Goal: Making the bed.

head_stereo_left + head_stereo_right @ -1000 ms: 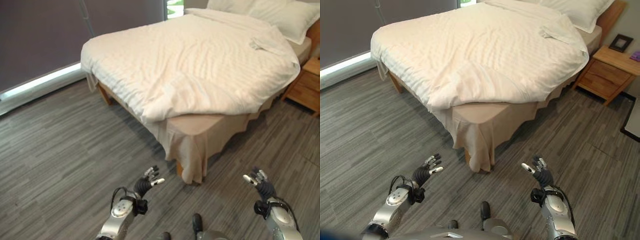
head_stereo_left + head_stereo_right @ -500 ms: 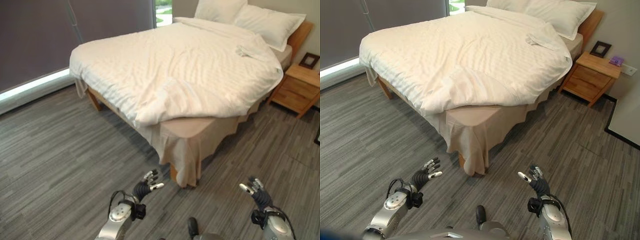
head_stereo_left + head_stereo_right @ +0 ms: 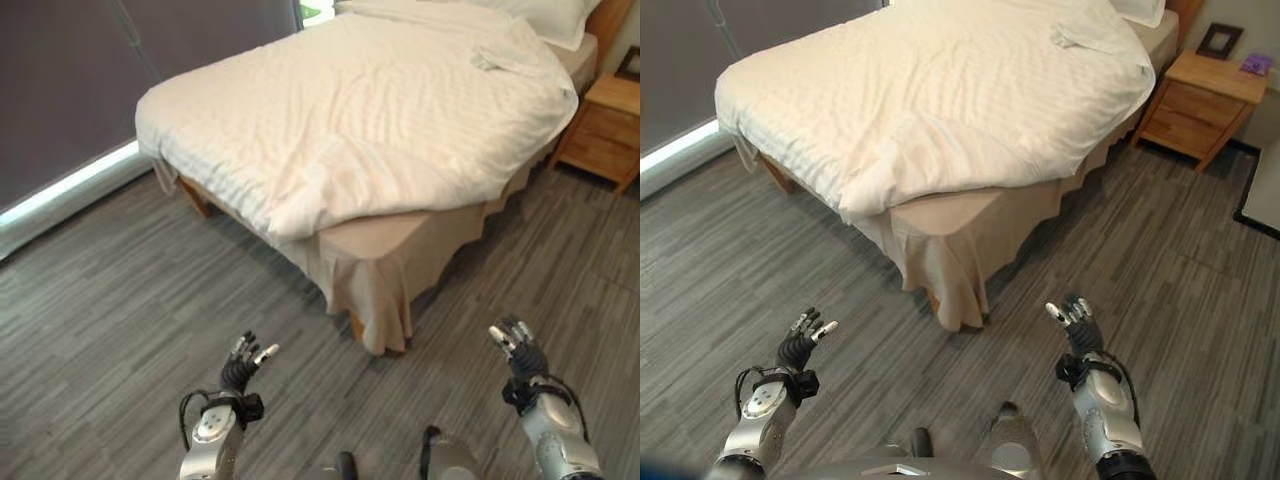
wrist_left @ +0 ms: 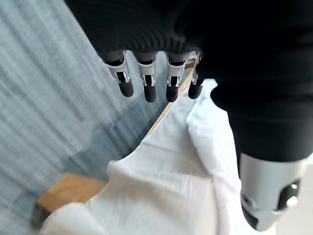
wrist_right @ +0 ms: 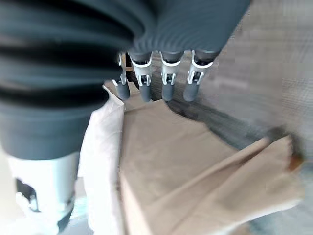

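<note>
Bed stands ahead of you, its cream duvet rumpled and folded back at the near corner, baring the tan sheet and skirt. It sits on grey plank floor, dark window blinds to its left, a wooden nightstand to its right. Your left hand and right hand hang low, fingers relaxed, empty. The right eye view adds a picture frame on the nightstand.

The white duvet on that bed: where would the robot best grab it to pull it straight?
Probably at the folded-back corner of the duvet, which sits pulled up at the foot of the bed and leaves the beige sheet bare. Coming from the foot end, where both open hands hover, looks simplest.
</note>
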